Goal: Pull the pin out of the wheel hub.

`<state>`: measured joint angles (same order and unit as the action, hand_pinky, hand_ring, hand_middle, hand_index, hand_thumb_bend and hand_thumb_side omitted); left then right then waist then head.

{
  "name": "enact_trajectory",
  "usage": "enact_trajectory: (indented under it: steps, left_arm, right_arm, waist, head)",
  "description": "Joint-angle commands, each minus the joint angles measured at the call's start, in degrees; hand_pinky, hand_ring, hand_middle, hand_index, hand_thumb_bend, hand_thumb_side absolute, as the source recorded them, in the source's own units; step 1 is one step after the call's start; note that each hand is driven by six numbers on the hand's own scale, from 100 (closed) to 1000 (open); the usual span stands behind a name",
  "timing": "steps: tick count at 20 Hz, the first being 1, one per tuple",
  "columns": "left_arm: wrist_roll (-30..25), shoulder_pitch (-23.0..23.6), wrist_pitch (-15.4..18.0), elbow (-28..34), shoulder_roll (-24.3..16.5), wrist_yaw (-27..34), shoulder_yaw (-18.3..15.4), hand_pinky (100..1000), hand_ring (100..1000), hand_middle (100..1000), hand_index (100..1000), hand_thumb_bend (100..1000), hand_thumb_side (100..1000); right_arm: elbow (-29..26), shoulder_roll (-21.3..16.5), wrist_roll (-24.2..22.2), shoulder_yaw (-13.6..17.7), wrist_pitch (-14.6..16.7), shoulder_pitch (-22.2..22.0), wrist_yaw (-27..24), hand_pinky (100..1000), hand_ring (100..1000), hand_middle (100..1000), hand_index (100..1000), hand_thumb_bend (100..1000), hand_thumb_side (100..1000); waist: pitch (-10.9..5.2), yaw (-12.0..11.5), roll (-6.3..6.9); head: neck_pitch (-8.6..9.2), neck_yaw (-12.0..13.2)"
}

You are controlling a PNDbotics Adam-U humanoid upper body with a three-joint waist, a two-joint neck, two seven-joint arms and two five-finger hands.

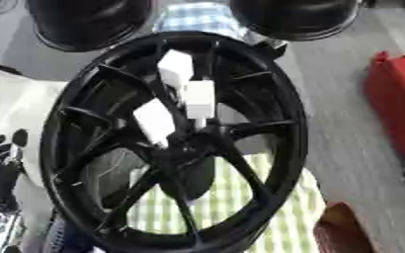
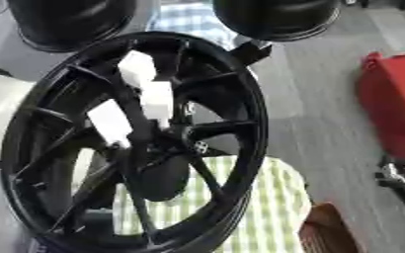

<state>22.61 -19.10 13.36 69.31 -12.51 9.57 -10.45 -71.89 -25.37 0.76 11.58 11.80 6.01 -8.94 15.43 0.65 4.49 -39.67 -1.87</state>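
Observation:
A large black spoked wheel (image 1: 176, 143) lies roughly flat close in front of me and fills both views. Its hub (image 1: 191, 148) sits where the spokes meet. Several white blocky pieces (image 1: 199, 97) show between the upper spokes just above the hub; I cannot tell which of them is the pin. A small silvery bit (image 2: 199, 147) lies right of the hub. My left hand (image 1: 2, 159) rests at the left edge, dark fingers up, clear of the wheel. Part of my right hand (image 2: 399, 181) shows at the right edge, away from the wheel, mostly cut off.
A green checked cloth (image 1: 279, 217) covers the table under the wheel. Two black round tyres (image 1: 85, 22) (image 1: 297, 17) stand behind it. A red box (image 1: 400, 104) is on the right, and a brown object (image 1: 344, 230) sits at the lower right.

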Motion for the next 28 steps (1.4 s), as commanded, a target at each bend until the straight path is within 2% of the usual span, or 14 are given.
enact_trajectory:
  steps: [1,17,22,24,28]
  left_arm:
    - [0.12,-0.29,-0.03,0.59,-1.20,-0.17,-0.31,826,613,555,735,778,469]
    - [0.33,-0.37,-0.35,1.06,-1.26,-0.55,-0.55,827,615,557,736,781,470]
    - [0.86,-0.46,-0.73,2.92,-1.26,-0.67,-1.23,829,619,561,738,787,469]
    - [0.75,-0.35,-1.27,3.69,-1.39,-0.65,-1.20,830,620,562,739,787,470]
    - [0.10,0.07,-2.62,4.87,-2.19,-1.15,-0.69,831,624,565,740,783,472]
  right_arm:
    - [-0.59,-1.52,-0.09,0.14,0.01,0.28,0.42,657,643,645,721,183,539]
    - [-0.56,-1.44,0.12,0.17,-0.01,0.30,0.95,657,643,645,722,181,540]
    - [-2.72,-1.61,1.31,0.89,0.43,0.77,1.58,659,653,658,731,177,518]
    - [-5.28,-2.90,1.66,1.37,1.08,1.02,2.89,661,658,664,736,175,497]
    - [-11.33,-8.53,1.66,1.76,4.40,1.72,6.38,676,672,674,740,192,402]
  waist:
    - [-1.19,0.02,-0.15]
    - [-1.24,-0.01,-0.18]
    - [-1.45,-0.75,-0.50]
    - [-1.57,-0.78,-0.79]
    - [-1.84,-0.43,-1.67]
  head:
    - [0.66,0.04]
    - [0.50,-0.30]
    - [0.55,0.65]
    - [0.32,1.10]
    - [-0.22,1.51]
